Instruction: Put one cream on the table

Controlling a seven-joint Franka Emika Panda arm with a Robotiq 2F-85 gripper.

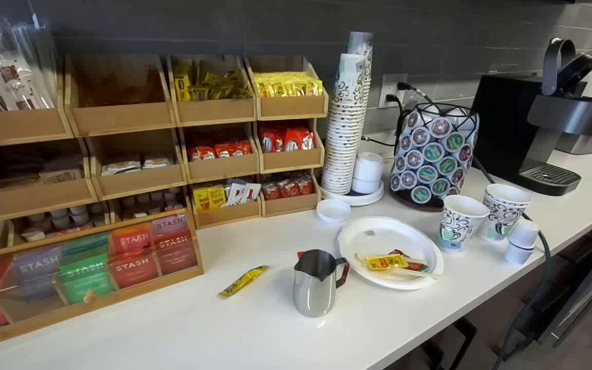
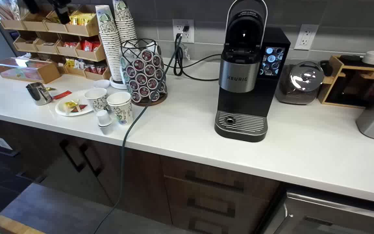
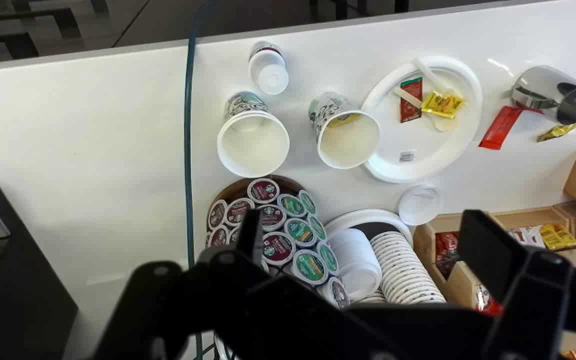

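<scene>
The table is the long white countertop point(image 1: 224, 334), shown in both exterior views point(image 2: 180, 130) and in the wrist view point(image 3: 93, 140). Small white tubs that look like creams point(image 1: 61, 222) sit in the bottom row of the wooden rack point(image 1: 214, 110) in an exterior view. I cannot read their labels. My gripper point(image 3: 370, 240) is open in the wrist view, with nothing held between its fingers. It is high above the pod basket and cup stacks. Its dark fingers also show at the top left of an exterior view point(image 2: 49, 12), in front of the rack.
The pod basket point(image 1: 432, 154) and tall paper-cup stacks point(image 1: 345, 123) stand beside the rack. A plate with packets point(image 1: 350, 246), a metal pitcher point(image 1: 314, 290), paper cups point(image 1: 460, 223) and a tea box point(image 1: 90, 295) stand on the counter. A cable point(image 2: 135, 122) crosses it near the coffee machine point(image 2: 242, 78).
</scene>
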